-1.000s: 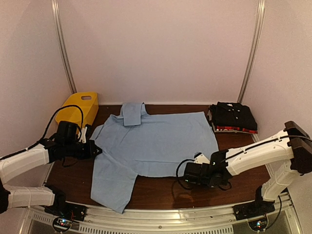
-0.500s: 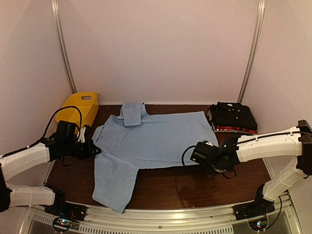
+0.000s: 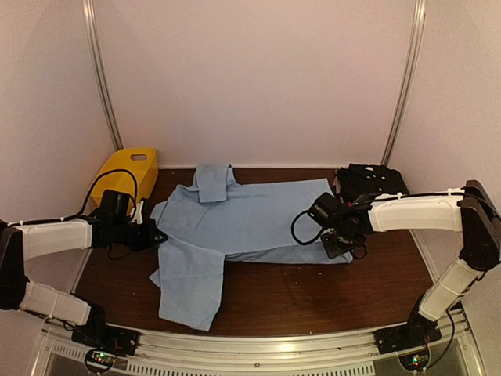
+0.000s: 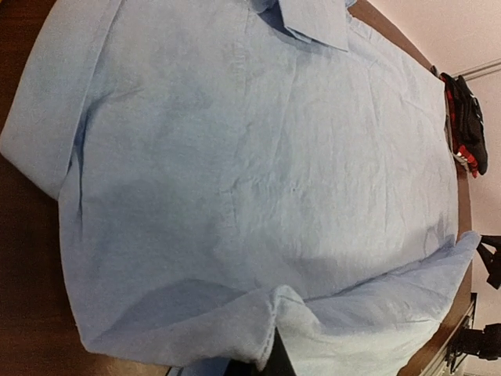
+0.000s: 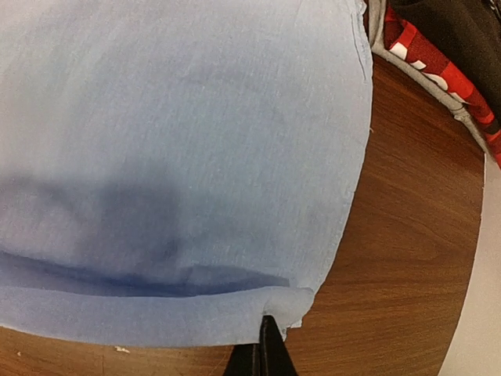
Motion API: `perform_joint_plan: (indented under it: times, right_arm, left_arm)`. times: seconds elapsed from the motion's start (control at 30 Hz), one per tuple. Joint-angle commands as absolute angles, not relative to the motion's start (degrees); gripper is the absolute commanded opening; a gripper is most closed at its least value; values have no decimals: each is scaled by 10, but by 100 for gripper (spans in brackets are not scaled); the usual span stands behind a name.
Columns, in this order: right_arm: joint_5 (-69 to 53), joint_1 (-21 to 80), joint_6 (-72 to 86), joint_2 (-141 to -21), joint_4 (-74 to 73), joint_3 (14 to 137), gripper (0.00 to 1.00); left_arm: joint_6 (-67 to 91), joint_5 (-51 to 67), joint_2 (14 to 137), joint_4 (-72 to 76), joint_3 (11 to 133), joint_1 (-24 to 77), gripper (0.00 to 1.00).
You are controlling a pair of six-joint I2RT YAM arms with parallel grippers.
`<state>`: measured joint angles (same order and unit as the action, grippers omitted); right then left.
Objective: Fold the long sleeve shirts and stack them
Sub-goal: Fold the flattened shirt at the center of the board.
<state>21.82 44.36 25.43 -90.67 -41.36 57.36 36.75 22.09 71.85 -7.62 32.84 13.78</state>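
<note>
A light blue long sleeve shirt [image 3: 243, 215] lies spread on the brown table, collar toward the left, one sleeve [image 3: 188, 286] hanging toward the front. My left gripper [image 3: 156, 235] [image 4: 274, 356] is shut on a pinched fold at the shirt's left side. My right gripper [image 3: 337, 247] [image 5: 266, 325] is shut on the right corner of the hem, which is doubled back over the body. A folded black shirt [image 3: 372, 184] [image 5: 446, 27] rests on a red-edged one [image 5: 427, 66] at the back right.
A yellow plastic basket [image 3: 129, 172] stands at the back left, just behind my left arm. Bare brown tabletop [image 3: 313, 301] shows in front of the shirt and to the right of the hem. The metal rail [image 3: 258, 345] runs along the near edge.
My right gripper has carried the hem corner away from the front edge toward the back right, doubling the shirt's lower part. My left gripper shifted slightly right with its fold, dragging the sleeve along.
</note>
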Motion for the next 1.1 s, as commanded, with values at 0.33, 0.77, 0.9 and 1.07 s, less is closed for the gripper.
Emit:
perform_joint_plan:
  times: [0.33, 0.77, 0.9, 1.07]
  right_arm:
    - [217, 364, 164, -1031, -378, 659, 6]
    - [242, 327, 141, -1058, -374, 691, 34]
    - [245, 318, 132, -1050, -377, 703, 35]
    - [210, 323, 122, -970, -358, 688, 50]
  left_arm:
    - [381, 199, 828, 26, 367, 124, 1]
    - [375, 162, 830, 6, 371, 124, 36]
    - [366, 134, 815, -17, 364, 124, 46]
    - [357, 125, 819, -11, 354, 124, 59]
